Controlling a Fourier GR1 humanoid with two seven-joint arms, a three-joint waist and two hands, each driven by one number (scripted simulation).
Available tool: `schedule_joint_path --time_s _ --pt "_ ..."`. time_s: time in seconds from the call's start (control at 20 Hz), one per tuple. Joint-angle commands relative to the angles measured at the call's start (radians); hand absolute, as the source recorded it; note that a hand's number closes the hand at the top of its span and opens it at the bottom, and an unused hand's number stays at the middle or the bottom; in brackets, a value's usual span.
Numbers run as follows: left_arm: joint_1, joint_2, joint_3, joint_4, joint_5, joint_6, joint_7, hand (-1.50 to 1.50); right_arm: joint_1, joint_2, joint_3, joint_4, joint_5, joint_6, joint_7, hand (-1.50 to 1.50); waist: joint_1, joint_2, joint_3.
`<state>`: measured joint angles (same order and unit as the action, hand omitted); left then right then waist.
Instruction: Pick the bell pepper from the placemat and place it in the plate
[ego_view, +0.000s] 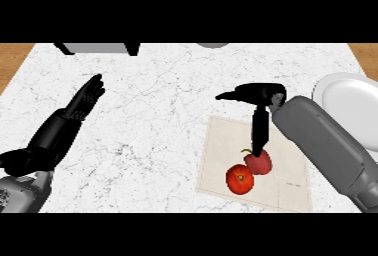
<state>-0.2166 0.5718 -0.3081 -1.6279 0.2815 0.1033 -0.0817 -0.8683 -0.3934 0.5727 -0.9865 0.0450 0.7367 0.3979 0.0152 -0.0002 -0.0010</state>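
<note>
Fingers (258, 131) of the right hand (258, 94), straight and unclosed, point down at the bell pepper (258, 163) on the placemat (221, 145), apparently positioned for grasping.

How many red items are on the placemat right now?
2. The bell pepper lies on the placemat at the right hand's fingertips; a tomato touches its lower left. The forearm covers the mat's right edge, so another might hide.

A white, grey-veined marble counter (162, 100) is filling the view under even light. Brown wood (13, 60) is showing beyond both far corners. A grey box (96, 48) is sitting at the far edge, left, and a rounded grey object (212, 45) is peeking in near its middle.
</note>
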Motion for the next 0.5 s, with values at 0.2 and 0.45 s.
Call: schedule_joint_path --time_s 0.2,0.45 --pt "-0.033 -0.051 0.016 0.087 -0.032 -0.017 -0.026 0.00 -0.089 0.072 -0.047 0.109 -0.159 0.283 0.289 -1.50 -0.021 0.000 -0.001" --pt "0.026 -0.003 0.065 -0.005 -0.017 -0.060 0.004 0.00 -0.165 0.039 -0.067 0.160 -0.128 0.310 0.352 -1.50 -0.005 -0.001 0.000"
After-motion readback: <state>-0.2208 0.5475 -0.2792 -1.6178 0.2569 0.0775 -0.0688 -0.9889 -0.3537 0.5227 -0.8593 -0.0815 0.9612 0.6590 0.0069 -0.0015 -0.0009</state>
